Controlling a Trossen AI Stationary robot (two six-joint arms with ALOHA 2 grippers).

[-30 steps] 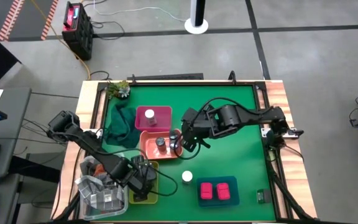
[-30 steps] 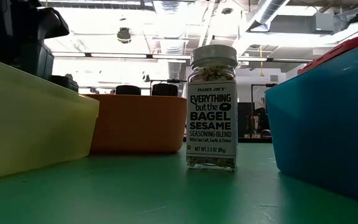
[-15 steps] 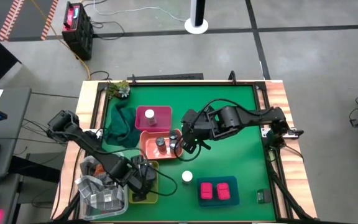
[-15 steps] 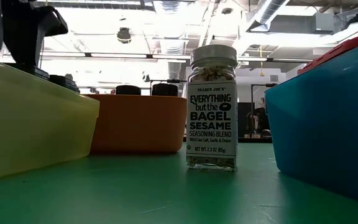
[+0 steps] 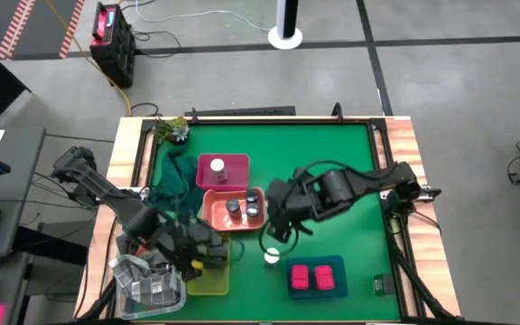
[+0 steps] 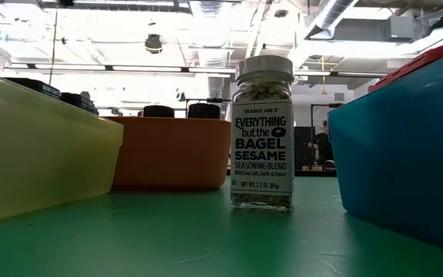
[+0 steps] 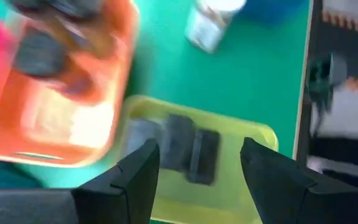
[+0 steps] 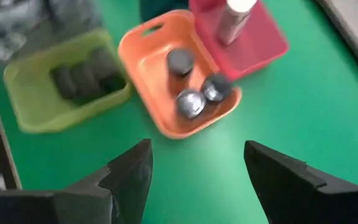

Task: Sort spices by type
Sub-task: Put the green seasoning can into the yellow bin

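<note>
One white-capped square glass jar (image 5: 271,257) stands loose on the green counter (image 5: 332,149) near the blue tray (image 5: 336,268), beside the spread, empty right gripper (image 5: 276,236), probably next to descend and pinch it.

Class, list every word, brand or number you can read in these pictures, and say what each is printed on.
"TRADER JOE'S": label of the white-capped jar standing on the green table.
"EVERYTHING but the BAGEL SESAME SEASONING BLEND": same label.
"With Sea Salt, Garlic & Onion": same label, small print.
"NET WT. 2.3 OZ (65g)": foot of the label.
Elsewhere nothing is readable; the wrist views are blurred.
</note>
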